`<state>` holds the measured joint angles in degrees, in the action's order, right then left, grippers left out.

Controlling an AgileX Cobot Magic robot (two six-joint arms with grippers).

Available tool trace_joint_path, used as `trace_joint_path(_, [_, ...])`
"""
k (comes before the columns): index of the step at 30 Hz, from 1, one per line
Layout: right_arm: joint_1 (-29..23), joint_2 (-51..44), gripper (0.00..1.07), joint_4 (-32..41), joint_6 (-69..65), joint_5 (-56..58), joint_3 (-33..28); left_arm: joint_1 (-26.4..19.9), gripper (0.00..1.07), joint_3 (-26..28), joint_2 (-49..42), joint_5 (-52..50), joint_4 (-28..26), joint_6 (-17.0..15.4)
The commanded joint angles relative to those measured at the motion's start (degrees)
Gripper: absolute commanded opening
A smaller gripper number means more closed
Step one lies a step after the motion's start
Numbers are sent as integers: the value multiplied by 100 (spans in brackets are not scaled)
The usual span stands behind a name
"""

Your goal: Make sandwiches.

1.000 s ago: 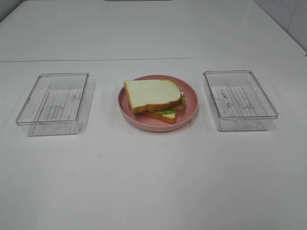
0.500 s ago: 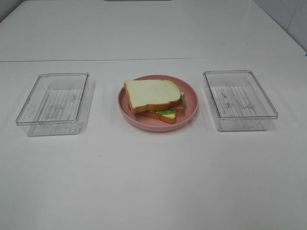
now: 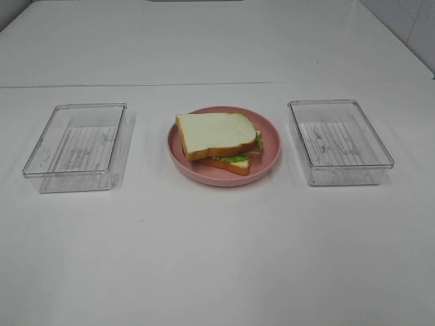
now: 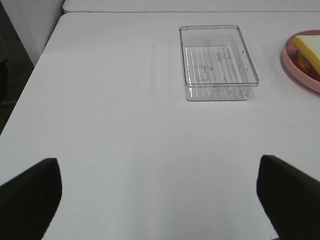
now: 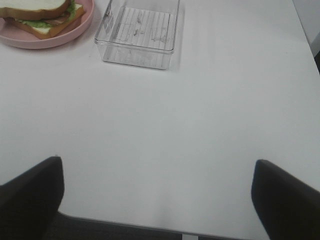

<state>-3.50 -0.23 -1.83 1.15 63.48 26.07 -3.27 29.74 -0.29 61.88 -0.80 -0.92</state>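
One stack of sandwiches (image 3: 221,139) lies on a pink round plate (image 3: 270,146) at the middle of the white table: white bread with tan crust on top, green lettuce and brown filling showing at the edge. The stack's edge shows in the left wrist view (image 4: 307,50) and in the right wrist view (image 5: 42,15). My left gripper (image 4: 160,197) is open over bare table, well short of the left tray. My right gripper (image 5: 157,197) is open near the table's front edge. Neither holds anything. The exterior high view shows no arms.
Two clear plastic trays flank the plate, one on the left (image 3: 76,146) (image 4: 218,62) and one on the right (image 3: 338,141) (image 5: 139,32). Both look empty. The table's left edge (image 4: 42,55) and front edge (image 5: 150,227) lie close to the grippers.
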Motion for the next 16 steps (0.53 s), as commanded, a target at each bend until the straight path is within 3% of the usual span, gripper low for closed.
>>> trace_joint_path(1, [29, -201, 100, 29, 34, -46, -11, -11, 98, -11, -69, -40, -46, -17])
trace_joint_path(16, [29, -201, 100, 29, 34, -46, -11, -11, 98, -11, -69, -40, -46, -17])
